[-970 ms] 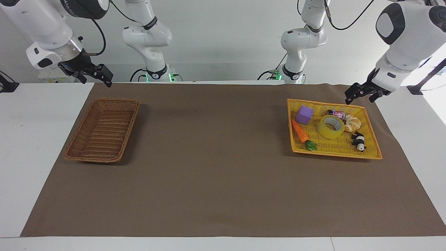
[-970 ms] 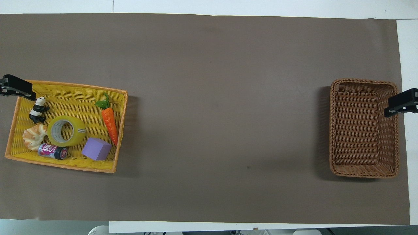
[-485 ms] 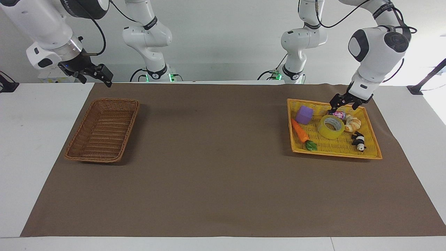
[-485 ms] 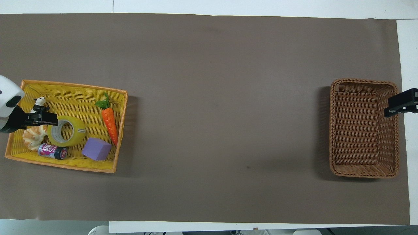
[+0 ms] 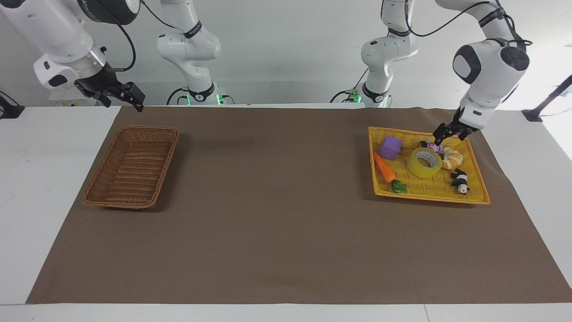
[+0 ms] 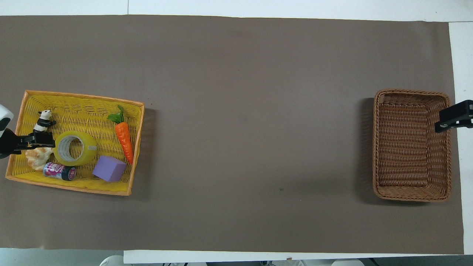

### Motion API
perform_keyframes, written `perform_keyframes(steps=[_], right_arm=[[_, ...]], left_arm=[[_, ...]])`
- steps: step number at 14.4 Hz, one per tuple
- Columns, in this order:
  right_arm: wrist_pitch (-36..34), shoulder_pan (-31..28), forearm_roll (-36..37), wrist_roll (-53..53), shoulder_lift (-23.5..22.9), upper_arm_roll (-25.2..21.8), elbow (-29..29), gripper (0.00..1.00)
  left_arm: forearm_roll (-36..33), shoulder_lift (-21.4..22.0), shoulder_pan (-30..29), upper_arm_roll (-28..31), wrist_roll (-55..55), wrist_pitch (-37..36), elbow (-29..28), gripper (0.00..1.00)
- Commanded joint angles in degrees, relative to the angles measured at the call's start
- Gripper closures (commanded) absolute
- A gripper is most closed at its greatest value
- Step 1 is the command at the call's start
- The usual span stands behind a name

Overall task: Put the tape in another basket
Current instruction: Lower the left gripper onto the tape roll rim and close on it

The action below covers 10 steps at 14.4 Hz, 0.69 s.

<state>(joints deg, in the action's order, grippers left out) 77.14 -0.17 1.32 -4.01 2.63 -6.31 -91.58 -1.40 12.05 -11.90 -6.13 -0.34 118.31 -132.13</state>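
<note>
White walls, brown mat [image 5: 277,214] on white table [image 5: 49,179]; both end effectors' fingers apart

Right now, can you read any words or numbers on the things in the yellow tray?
Small can: pink and white lettering on its side, too small to read.
Tape: grey marks inside its core, too small to read.
Purple block, carrot, panda, croissant toy, yellow tray: no writing seen.
</note>
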Motion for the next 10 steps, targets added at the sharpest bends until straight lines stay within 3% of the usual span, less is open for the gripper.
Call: perform_keyframes(steps=[1, 7, 10], right_arm=[[1.17, -0.09, -0.01, 1.11, 1.41, 0.07, -1.67, 0.00], [1.17, -0.09, -0.01, 1.11, 1.41, 0.07, -1.76, 0.00], [1.17, -0.09, -0.09, 1.11, 1.41, 0.07, -1.76, 0.00]], left_arm=[[-0.01, -2.46, 0.21, -0.02, 0.43, 5.17, -2.25, 0.00], [-0.01, -6.41, 0.04, -0.11, 0.87, 8.42, -3.22, 0.02], [-0.01, -6.77, 0.30, -0.11, 0.87, 8.78, -3.48, 0.13]])
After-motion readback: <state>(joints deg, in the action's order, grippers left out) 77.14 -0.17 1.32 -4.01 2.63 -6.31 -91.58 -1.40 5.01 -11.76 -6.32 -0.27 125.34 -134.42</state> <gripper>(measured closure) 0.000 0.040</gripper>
